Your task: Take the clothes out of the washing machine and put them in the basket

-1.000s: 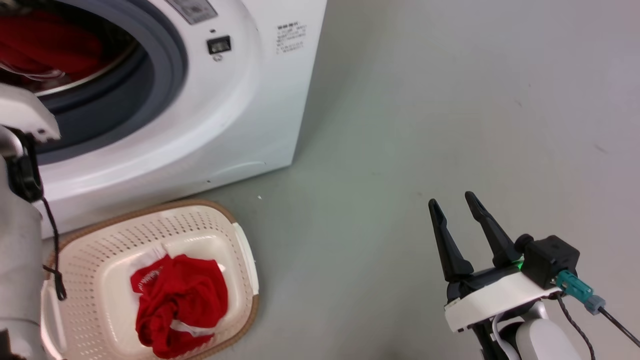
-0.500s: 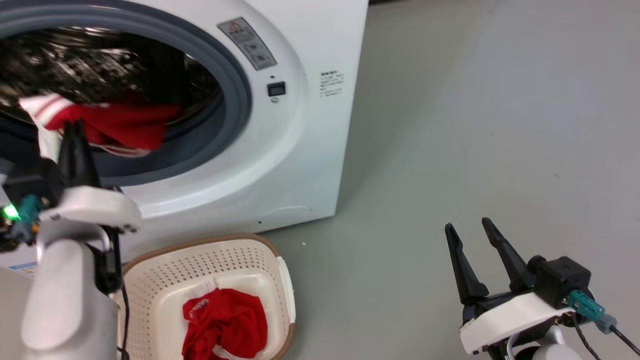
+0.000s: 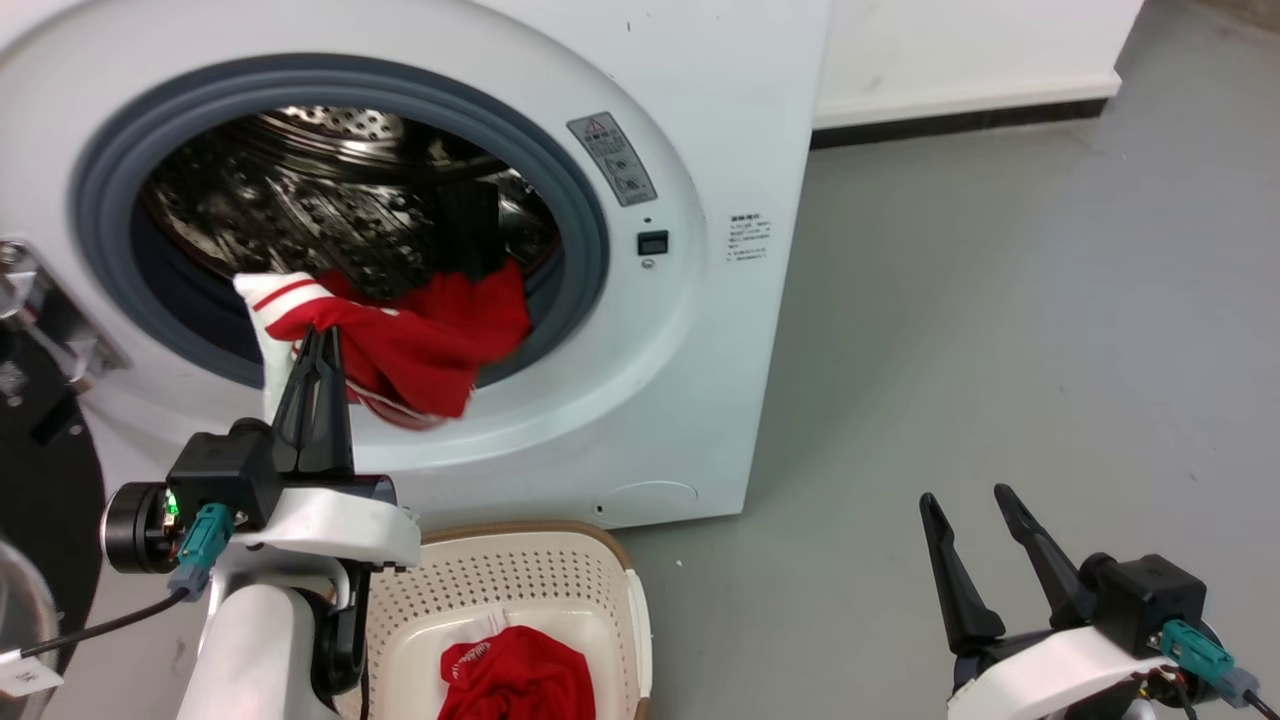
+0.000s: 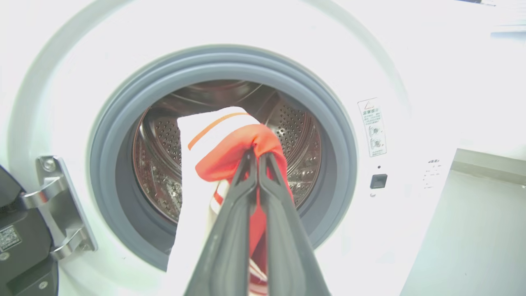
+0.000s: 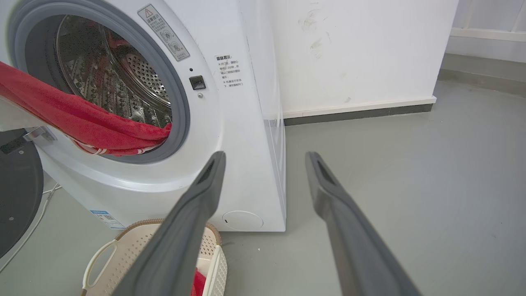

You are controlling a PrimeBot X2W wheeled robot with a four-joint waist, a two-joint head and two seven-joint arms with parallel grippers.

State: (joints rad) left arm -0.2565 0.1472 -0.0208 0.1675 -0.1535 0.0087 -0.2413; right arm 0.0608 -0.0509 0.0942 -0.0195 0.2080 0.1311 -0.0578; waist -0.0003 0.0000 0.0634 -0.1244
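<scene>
The white washing machine (image 3: 700, 330) stands with its porthole open. My left gripper (image 3: 320, 335) is shut on a red garment with white trim (image 3: 420, 345) that drapes out over the grey ring (image 3: 590, 240). In the left wrist view the gripper (image 4: 258, 153) pinches the red and white garment (image 4: 222, 139) in front of the steel drum (image 4: 300, 152). The cream basket (image 3: 540, 580) sits on the floor below the porthole with another red garment (image 3: 515, 675) inside. My right gripper (image 3: 965, 500) hangs open over the floor at the lower right, and it (image 5: 265, 158) holds nothing.
The black-rimmed door (image 3: 45, 480) swings open at the far left, on a metal hinge (image 4: 57, 205). Grey floor (image 3: 1000, 330) spreads to the right of the machine, up to a white wall with a dark skirting (image 3: 960, 120).
The head camera has tilted up, so the whole picture has shifted down. My left gripper has drawn the red garment from inside the drum out over the porthole's lower rim.
</scene>
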